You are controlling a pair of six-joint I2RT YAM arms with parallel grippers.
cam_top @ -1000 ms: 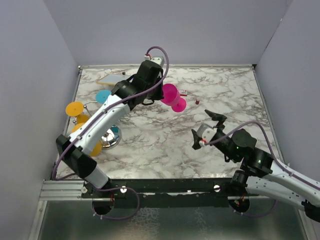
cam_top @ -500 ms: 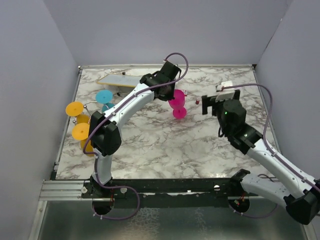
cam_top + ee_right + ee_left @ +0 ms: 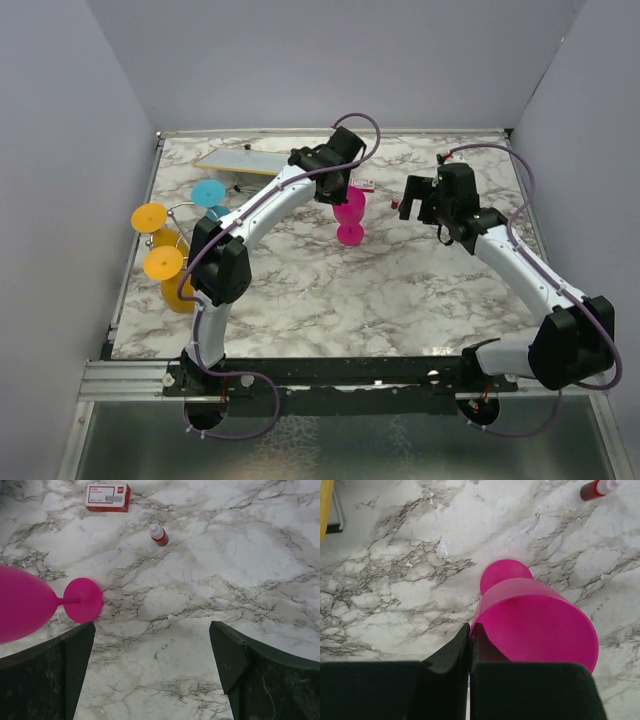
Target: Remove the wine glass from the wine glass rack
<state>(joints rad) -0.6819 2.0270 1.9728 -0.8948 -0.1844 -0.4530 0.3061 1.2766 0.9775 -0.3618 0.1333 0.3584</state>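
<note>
Two tools — left tool (image 3: pixel 470 630) clamps wine glass (image 3: pixel 535 625) rim | right tool (image 3: pixel 151 630) gapes empty, glass leftward

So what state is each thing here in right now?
Pink glass: off the rack, held by its rim.
Left jaws: shut on the pink glass.
Right jaws: open, empty.
Rack: holds two yellow glasses and a blue glass.

The place was a robotics lab cell: a white marble-pattern tabletop (image 3: pixel 330 300) boxed in by plain pale-grey panel walls (image 3: pixel 330 60), with two black-and-white robot arms (image 3: pixel 262 205) bolted to a metal rail (image 3: pixel 330 375) at 6 o'clock.
</note>
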